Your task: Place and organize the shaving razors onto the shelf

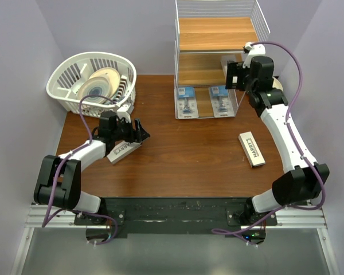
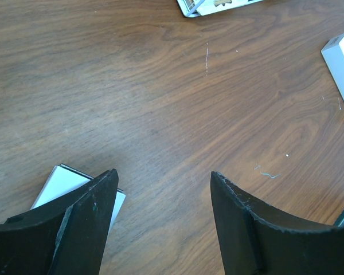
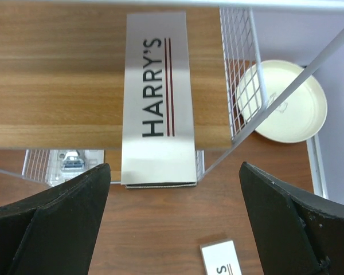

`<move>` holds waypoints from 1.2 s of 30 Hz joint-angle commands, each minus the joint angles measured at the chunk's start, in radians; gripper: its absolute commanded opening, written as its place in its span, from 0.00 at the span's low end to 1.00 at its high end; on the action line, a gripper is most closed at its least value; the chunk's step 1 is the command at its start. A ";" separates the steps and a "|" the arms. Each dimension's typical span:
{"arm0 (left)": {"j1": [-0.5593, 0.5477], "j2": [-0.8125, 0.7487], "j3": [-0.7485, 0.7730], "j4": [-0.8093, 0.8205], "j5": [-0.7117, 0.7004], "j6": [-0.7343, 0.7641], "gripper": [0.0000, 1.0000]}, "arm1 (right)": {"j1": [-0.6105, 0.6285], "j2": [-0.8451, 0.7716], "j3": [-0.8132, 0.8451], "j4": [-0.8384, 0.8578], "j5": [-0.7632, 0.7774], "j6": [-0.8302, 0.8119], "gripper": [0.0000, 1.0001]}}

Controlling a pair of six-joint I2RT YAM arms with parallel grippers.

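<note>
— Shelf (image 1: 218,34)?
— Far edge of desk (image 1: 183,166), right of middle. Blister pack (image 1: 186,101) beside second blister pack (image 1: 221,100) on bottom tier. White box (image 3: 159,97) flat on middle tier, end overhanging the front.
— Other boxes?
— Second box (image 1: 252,149) near right edge. Third box (image 1: 121,152) near left edge, partly under left claw (image 1: 142,133).
— Claws?
— Left claw: spread, empty. Right claw (image 3: 172,223): wide, empty, facing white box.

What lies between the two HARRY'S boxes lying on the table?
Nothing: the top view shows only bare wooden table between the left HARRY'S box and the right HARRY'S box.
</note>
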 commanded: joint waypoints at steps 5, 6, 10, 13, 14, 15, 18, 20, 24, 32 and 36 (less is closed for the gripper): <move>-0.003 -0.008 0.017 0.036 0.016 0.013 0.71 | -0.026 0.014 -0.017 -0.033 -0.074 0.051 0.99; -0.003 -0.008 0.016 0.036 0.016 0.013 0.71 | -0.028 0.020 -0.017 -0.030 -0.075 0.052 0.99; -0.003 -0.004 0.011 0.036 0.015 0.014 0.70 | -0.034 0.037 -0.018 -0.019 -0.081 0.062 0.98; -0.003 0.001 0.011 0.042 0.015 0.011 0.71 | -0.037 0.046 -0.021 -0.004 -0.083 0.060 0.95; -0.003 0.004 0.013 0.043 0.015 0.011 0.71 | -0.037 0.049 -0.023 0.003 -0.083 0.056 0.95; -0.003 0.009 0.014 0.043 0.015 0.011 0.71 | -0.038 0.052 -0.021 0.004 -0.083 0.053 0.93; -0.003 0.019 0.019 0.048 0.016 0.007 0.71 | -0.040 0.059 -0.018 0.016 -0.078 0.048 0.88; -0.003 0.024 0.022 0.051 0.018 0.003 0.71 | -0.041 0.060 -0.015 0.026 -0.074 0.049 0.82; -0.003 0.038 0.026 0.056 0.021 -0.001 0.70 | -0.051 0.063 -0.012 0.032 -0.057 0.057 0.75; -0.003 0.059 0.033 0.066 0.026 -0.013 0.70 | -0.077 0.054 -0.009 0.029 -0.015 0.060 0.67; -0.004 0.065 0.037 0.071 0.032 -0.016 0.70 | -0.083 0.048 -0.014 0.026 -0.008 0.069 0.63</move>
